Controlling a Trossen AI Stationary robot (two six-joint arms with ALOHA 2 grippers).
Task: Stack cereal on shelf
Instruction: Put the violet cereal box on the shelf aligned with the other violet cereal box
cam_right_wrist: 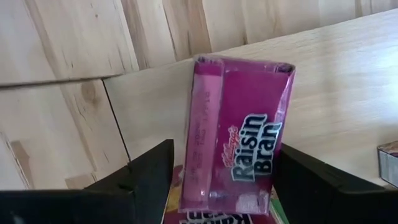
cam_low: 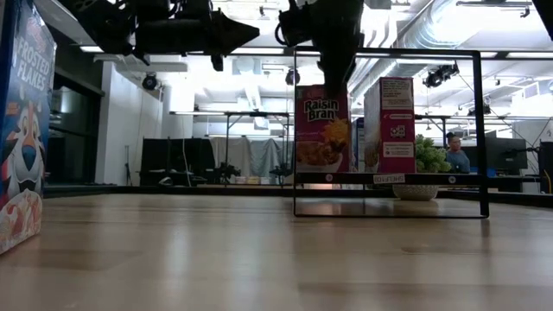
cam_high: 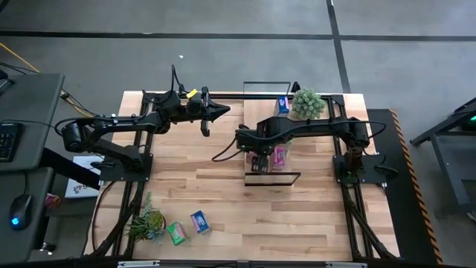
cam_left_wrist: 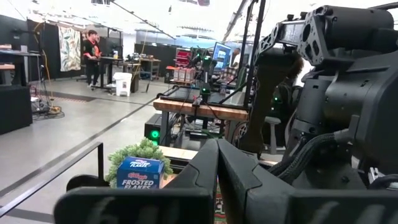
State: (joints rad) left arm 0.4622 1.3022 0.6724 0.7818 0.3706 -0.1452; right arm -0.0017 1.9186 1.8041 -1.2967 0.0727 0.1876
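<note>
Standing upright on the shelf (cam_low: 346, 178), in the centre of the low view, the Raisin Bran box (cam_low: 321, 130) has the right gripper (cam_right_wrist: 214, 180) directly over its top. The fingers (cam_right_wrist: 146, 171) are spread apart on both sides of the box and do not clamp it; I judge the box is just set down. A second pink box (cam_low: 388, 123) stands just beside it on the same board. The left gripper (cam_high: 223, 110) hangs in the upper middle of the high view with its fingers together, holding nothing. A blue box (cam_high: 199, 221) and a green box (cam_high: 176, 233) lie on the worktop (cam_high: 297, 216) at lower left, near a potted plant (cam_high: 147, 222). Such small cardboard boxes are probably light, stiff but easy to crush and to tip; better to take them across the narrow sides near the top, with gentle force.
</note>
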